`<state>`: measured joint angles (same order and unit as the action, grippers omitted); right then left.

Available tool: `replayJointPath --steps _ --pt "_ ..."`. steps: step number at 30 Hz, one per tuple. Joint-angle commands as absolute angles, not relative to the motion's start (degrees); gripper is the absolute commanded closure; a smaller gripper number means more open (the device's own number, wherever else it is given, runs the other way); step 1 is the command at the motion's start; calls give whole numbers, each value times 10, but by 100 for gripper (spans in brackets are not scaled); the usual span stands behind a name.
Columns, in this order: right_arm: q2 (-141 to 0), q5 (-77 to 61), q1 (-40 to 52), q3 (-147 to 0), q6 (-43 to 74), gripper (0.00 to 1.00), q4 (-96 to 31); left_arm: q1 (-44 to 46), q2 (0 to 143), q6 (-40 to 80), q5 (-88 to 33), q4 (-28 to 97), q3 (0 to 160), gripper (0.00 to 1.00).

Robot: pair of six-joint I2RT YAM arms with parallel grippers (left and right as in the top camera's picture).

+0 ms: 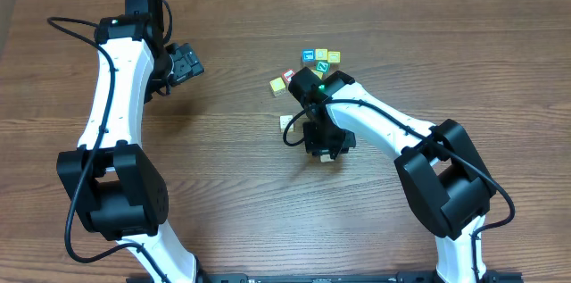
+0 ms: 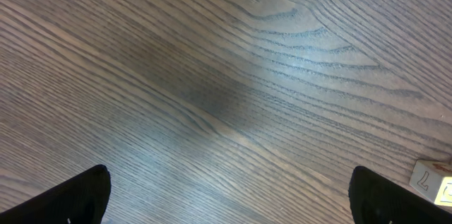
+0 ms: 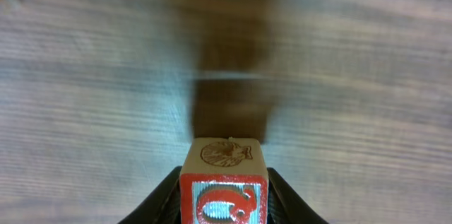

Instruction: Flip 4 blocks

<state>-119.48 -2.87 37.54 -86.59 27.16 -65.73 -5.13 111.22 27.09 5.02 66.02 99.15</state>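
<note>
overhead view: the left gripper [image 1: 185, 62] hangs over the brown wood-grain table [image 1: 223, 194], well apart from everything else. the right gripper [image 1: 326, 149] sits below a loose cluster of tiny wooden alphabet cubes [image 1: 321, 55], and a cream cube [image 1: 287, 122] lies just beside its arm.

left wrist view: the black fingers [image 2: 78, 196] are spread wide with nothing between them. a pale lettered cube [image 2: 427, 178] pokes in at the lower right corner.

right wrist view: the jaws are pinched on a red-bordered wooden cube [image 3: 224, 199], and the table behind it is blurred.
</note>
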Motion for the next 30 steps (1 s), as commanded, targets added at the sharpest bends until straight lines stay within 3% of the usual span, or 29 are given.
replayJointPath --steps 1,7,8,11,12,14,19,30 --pt "-1189 -64 377 -877 270 68 -679 -52 1102 279 55 660 1001 1" --pt "-1189 -100 377 -877 270 67 -686 -52 1102 279 55 660 1001 0" --pt "-1189 -102 377 -877 271 63 -687 -52 1102 279 55 660 1001 0" --pt "-1189 -102 378 -877 272 23 -689 -52 1102 279 55 660 1001 0" --pt "-1189 -102 378 -877 272 16 -689 -52 1102 279 55 660 1001 0" --pt "-1189 -101 378 -877 272 13 -688 -52 1102 279 55 660 1001 0" --pt "-1189 -89 376 -882 270 14 -663 -52 1102 279 55 660 1001 0" --pt "-1189 -46 355 -1034 273 30 -648 -52 1102 279 55 660 1001 0"
